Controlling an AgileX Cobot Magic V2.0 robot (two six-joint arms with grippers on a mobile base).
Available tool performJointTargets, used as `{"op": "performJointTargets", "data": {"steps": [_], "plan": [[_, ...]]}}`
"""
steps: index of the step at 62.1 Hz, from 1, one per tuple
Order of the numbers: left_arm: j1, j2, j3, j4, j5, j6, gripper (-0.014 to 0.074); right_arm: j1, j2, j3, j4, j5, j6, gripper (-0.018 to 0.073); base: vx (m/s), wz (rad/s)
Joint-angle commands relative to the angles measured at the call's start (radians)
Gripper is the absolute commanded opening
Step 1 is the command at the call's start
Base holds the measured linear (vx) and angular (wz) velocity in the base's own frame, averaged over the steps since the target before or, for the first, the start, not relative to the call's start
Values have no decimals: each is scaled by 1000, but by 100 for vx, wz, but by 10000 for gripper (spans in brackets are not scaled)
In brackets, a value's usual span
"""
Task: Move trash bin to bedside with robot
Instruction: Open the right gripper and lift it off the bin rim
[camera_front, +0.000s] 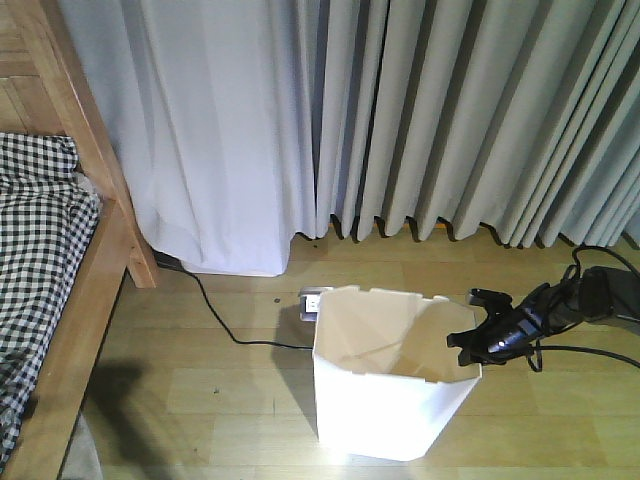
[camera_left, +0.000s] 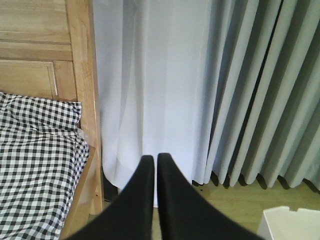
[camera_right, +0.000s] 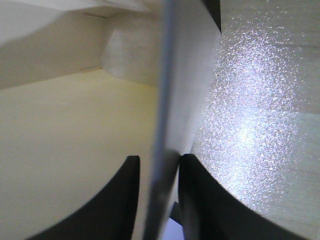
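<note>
Your trash bin (camera_front: 385, 385) stands upright on the wooden floor (camera_front: 210, 385), open top up, tall way pointing straight up. It sits in front of the curtains (camera_front: 450, 110), well apart from the bed (camera_front: 60, 300) on the left.

The right gripper (camera_front: 470, 340) is at the bin's right rim. In the right wrist view its jaws sit one on each side of the thin wall and look partly open, though that view is blurry. The left gripper (camera_left: 156, 165) hangs free with its jaws shut on nothing.

You seem to be at the holding step, with the carrying not done. Next, pull or slide the bin left toward the bedside. Go slow, because the thin wall could bend or the bin could tip.
</note>
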Motion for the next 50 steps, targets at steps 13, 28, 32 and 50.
{"op": "performJointTargets", "data": {"steps": [13, 28, 32, 50], "plan": [[1, -14, 12, -4, -69, -6, -6, -4, -71, -17, -1, 29, -2, 343, 0, 0], [1, -14, 12, -4, -69, -6, -6, -4, -71, -17, -87, 4, 128, 467, 0, 0], [1, -14, 12, -4, -69, -6, -6, -4, -71, -17, -86, -4, 131, 481, 0, 0], [1, -14, 12, -4, -69, -6, -6, -5, -71, -17, -79, 31, 122, 479, 0, 0]]}}
